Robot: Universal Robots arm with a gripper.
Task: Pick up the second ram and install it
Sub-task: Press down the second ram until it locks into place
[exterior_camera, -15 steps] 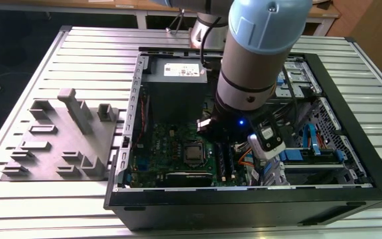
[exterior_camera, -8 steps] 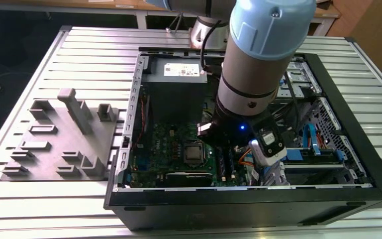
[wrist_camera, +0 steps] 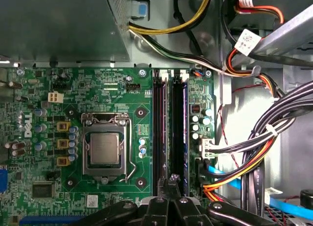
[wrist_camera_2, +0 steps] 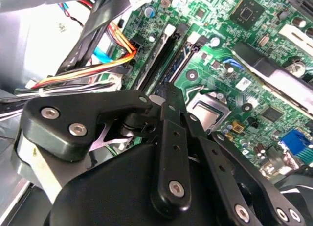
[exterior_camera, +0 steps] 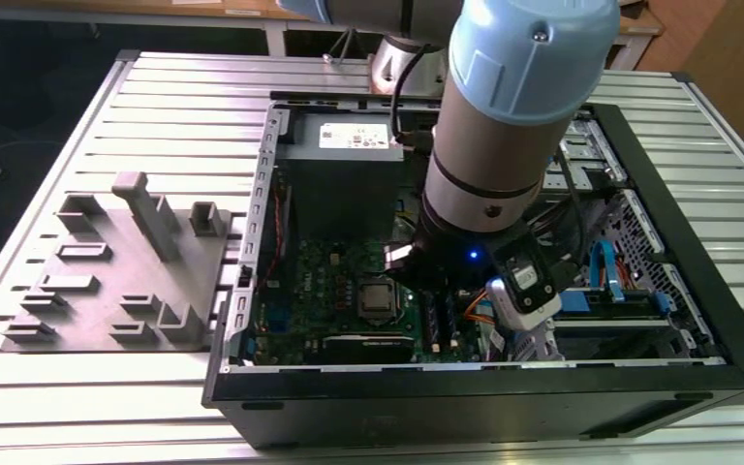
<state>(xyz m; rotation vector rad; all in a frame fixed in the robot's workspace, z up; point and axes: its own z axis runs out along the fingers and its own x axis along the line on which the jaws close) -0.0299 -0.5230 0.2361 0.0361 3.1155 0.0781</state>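
Reaching down into the open computer case (exterior_camera: 721, 320), the gripper (wrist_camera: 167, 186) sits low over the motherboard (wrist_camera: 112, 94), over the memory slots (wrist_camera: 160, 128). From what I can see in both wrist views, its black fingers (wrist_camera_2: 172, 118) are drawn close together above the slots, but whether they pinch anything I cannot tell; the tips are hidden behind the linkage. In the first wrist view, the second ram (wrist_camera: 182, 128) appears as a dark strip with a blue edge, standing in the slot on the side away from the CPU socket (wrist_camera: 105, 150); the black slot beside it, nearer the CPU, looks dark, and I cannot tell what it holds. Just beyond the slots runs a bundle of coloured cables (wrist_camera: 254, 152), orange, red, yellow and blue. Farther back sits the grey power supply box (exterior_camera: 344, 184). In the exterior view, the pale blue arm (exterior_camera: 514, 87) comes down from above, and well off to the exterior view's left the grey holder tray (exterior_camera: 113, 281) lies on the slatted table (exterior_camera: 88, 407).
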